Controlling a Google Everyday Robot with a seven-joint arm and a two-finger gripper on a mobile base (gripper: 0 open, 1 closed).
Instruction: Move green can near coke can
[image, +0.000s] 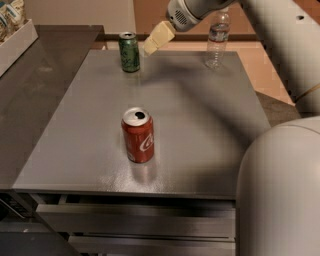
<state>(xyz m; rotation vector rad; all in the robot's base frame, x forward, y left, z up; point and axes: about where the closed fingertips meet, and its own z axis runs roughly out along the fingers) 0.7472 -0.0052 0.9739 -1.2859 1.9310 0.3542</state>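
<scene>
Pincer (159, 37) hovered just beside the green can (129, 52), opening impossible to tell, likely lining up a grab; coke can (138, 135) stood mid-desk (200, 125).

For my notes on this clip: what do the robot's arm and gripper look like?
The arm is smooth, rounded, off-white shells; the wrist housing has a patch of small dark holes. The gripper, just right of the green can at the far end of the table, is pale cream and blocky.
</scene>
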